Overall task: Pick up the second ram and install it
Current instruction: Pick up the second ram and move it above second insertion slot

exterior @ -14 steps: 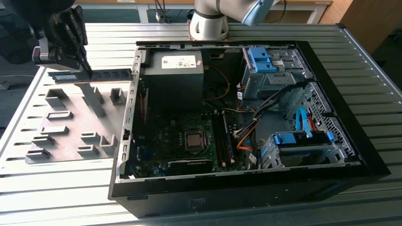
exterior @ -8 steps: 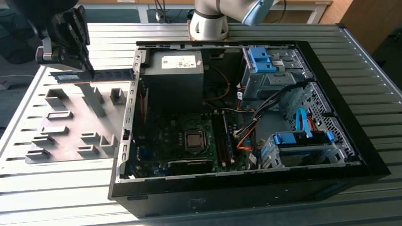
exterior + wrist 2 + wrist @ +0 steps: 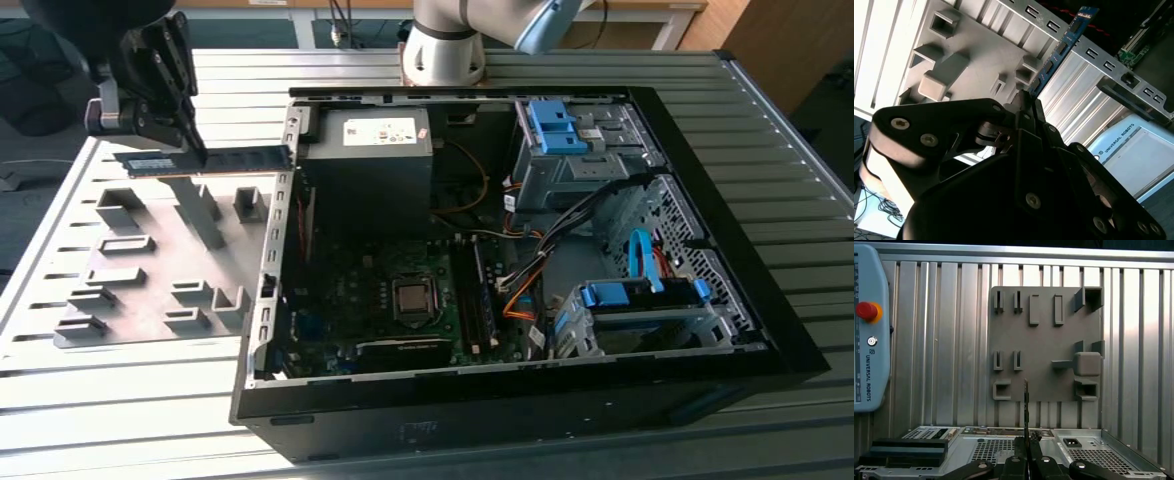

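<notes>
While it hangs apparently clear of the grey holder plate, the second ram — a dark strip with a pale label — lies roughly level just outside the computer case, near its open side wall. Gripper: clamped near the middle of the strip. Step, by judgement: pick-up done, install not yet done. Memory slots: inside the case, well apart from the strip — seating likely calls for exact edge-to-slot alignment and straight, even pressure.
</notes>
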You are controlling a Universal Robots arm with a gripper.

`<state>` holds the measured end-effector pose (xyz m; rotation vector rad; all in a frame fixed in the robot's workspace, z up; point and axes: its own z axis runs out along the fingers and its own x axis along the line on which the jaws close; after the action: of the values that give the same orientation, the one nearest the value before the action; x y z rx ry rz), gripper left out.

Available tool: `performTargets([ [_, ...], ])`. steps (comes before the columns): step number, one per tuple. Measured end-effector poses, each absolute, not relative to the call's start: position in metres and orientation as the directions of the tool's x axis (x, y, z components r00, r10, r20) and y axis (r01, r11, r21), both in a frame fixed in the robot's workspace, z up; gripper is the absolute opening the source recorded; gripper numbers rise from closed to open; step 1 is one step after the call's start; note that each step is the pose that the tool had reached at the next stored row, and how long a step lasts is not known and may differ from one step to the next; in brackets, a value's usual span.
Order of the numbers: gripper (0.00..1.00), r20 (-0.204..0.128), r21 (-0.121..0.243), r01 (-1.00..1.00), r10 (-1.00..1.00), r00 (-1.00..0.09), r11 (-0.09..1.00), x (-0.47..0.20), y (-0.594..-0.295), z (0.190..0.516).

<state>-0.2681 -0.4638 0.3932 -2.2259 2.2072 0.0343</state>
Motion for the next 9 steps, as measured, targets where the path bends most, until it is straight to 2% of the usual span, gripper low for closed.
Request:
performTargets([
  [9,0.14,-0.02,0.011,-1.0,-1.0,0.008,-0.009,-0.2627,-0.4638,0.3932],
])
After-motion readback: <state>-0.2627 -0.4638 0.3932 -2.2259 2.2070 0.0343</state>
